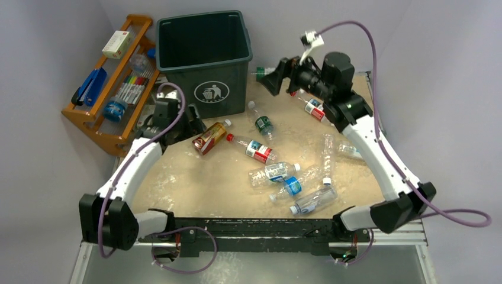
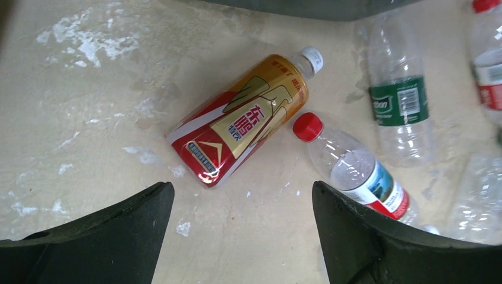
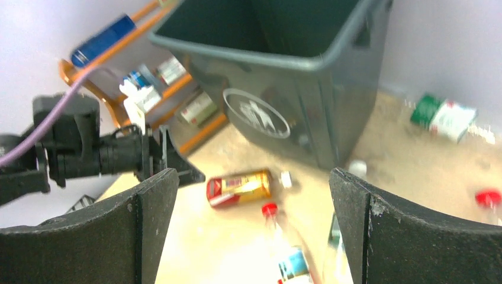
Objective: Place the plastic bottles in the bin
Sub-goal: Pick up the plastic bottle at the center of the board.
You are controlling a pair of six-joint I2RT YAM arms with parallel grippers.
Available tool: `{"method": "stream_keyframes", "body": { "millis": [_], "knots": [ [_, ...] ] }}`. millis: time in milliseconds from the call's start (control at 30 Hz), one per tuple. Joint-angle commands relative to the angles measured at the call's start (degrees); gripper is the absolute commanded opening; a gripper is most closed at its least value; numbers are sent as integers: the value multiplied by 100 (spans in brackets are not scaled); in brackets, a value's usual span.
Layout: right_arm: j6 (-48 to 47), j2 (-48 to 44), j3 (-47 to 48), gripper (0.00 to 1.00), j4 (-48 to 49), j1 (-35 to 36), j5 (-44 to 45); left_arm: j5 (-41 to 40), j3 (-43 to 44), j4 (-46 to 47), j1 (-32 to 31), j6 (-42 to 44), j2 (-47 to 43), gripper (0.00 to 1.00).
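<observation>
On the scuffed table (image 1: 195,183), the amber bottle (image 2: 248,118) lies near the bin (image 1: 180,89) beneath the left gripper (image 2: 243,231), wide open and empty, and looks light, slick and crushable, best pinched mid-label, while the right gripper (image 3: 254,231) gapes empty too.

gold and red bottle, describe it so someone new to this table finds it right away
Start at the big dark green bin. Just in front of its symbol lies the gold and red bottle. It alone is fully wrapped and opaque; the neighbouring bottles are clear.
</observation>
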Motion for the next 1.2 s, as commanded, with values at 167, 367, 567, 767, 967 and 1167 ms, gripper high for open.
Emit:
{"method": "stream_keyframes", "body": {
  "millis": [167, 367, 567, 767, 967, 1167],
  "knots": [
    [19, -1246, -1896, 100, 125, -291, -54, -746, 703, -68, -700, 851, 1202, 87],
    [26, -1886, -2740, 100, 60, -294, -25, -1026, 1021, -289, -708, 1296, 1683, 87],
    [112, -2179, -3317, 100, 151, -293, -111, -1037, 1437, -541, -857, 1473, 2264, 87],
    [192, -2322, -3590, 100, 272, -298, -215, -1014, 1531, -664, -995, 1527, 2766, 87],
    [173, -2397, -3740, 100, 292, -293, -189, -1043, 1448, -837, -1242, 1440, 2922, 87],
    [188, -2389, -3994, 100, 421, -293, -279, -1051, 1186, -750, -1511, 1215, 2792, 87]
  ]
}}
